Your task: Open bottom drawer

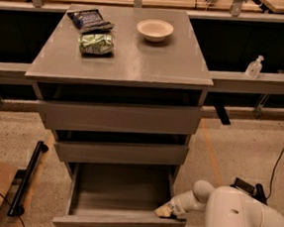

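Drawers stack three high under a grey counter [151,66], and the bottom drawer [120,195] stands pulled well out, its bare grey floor in plain sight and its slim front panel nearest the camera. Top drawer [119,117] and middle drawer [121,152] sit further in, each showing only a dark gap above its front. The claw [164,211] rests low at the front right corner of the bottom drawer, just behind the front panel and against the right wall; it is nearly closed, but whether it grips the panel cannot be told. Its white arm [246,224] reaches in from the lower right. On the counter a white bowl [154,30] stands near the back, with a dark bag [89,19] to its left and a green bag [96,43] just in front of that. A black bar [27,177] lies on the speckled floor left of the drawers.
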Robot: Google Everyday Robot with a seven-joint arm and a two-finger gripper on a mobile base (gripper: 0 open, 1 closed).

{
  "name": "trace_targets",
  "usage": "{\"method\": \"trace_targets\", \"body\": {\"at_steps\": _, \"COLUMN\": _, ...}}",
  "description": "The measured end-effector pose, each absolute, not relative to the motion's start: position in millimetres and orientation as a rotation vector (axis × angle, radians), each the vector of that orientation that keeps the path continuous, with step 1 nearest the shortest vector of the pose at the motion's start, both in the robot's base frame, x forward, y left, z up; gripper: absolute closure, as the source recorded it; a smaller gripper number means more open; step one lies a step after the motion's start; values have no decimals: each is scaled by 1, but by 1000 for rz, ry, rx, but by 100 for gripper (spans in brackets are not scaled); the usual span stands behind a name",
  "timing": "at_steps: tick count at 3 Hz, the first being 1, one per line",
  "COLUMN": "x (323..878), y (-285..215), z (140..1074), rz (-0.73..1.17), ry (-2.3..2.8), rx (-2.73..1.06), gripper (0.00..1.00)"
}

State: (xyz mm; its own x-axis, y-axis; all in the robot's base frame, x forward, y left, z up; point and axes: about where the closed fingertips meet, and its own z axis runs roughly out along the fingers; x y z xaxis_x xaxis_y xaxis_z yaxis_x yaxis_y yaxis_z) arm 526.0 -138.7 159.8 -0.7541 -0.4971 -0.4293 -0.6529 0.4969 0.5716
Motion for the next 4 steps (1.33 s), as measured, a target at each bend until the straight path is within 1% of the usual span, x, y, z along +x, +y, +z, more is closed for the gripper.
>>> {"method": "trace_targets", "body": {"at_steps": 1, "x": 526, "y": -139, "z": 160, "rz": 1101, "ry": 2532, "rx": -987, "gripper": 100}}
{"method": "trace_targets", "body": {"at_steps": 2, "x": 525, "y": -137, "z": 161, "rz": 1100, "ry": 2529, "rx": -995, "gripper": 100}}
{"method": "trace_targets", "body": {"at_steps": 3, "x": 515, "y": -113, "z": 174, "rz": 1093, "ry": 2484, "rx": -1092, "gripper": 100}}
{"method": "trace_targets", "body": {"at_steps": 4, "x": 530, "y": -53, "z": 230, "rz": 956, "ry": 2262, "rx": -1361, "gripper": 100}}
